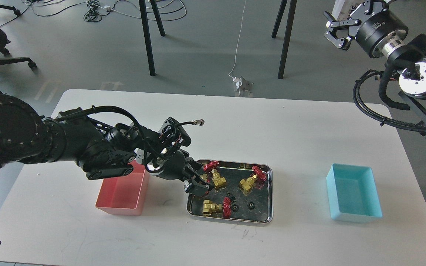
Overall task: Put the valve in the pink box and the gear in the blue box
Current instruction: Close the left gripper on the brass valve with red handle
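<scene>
The left gripper (199, 186) reaches into the left end of the steel tray (268, 192), covering one valve (200, 178); whether its fingers are pinching the valve cannot be told. Three more valves and several gears (250, 205) lie in the tray. The pink box (122, 190) stands left of the tray, the blue box (353, 193) well to the right. The right gripper (334, 32) hangs off the table, fingers spread.

left arm reaching in low, gripper (198, 186) angled down, state unclear | right arm raised high, gripper (337, 31) fingers spread
</scene>
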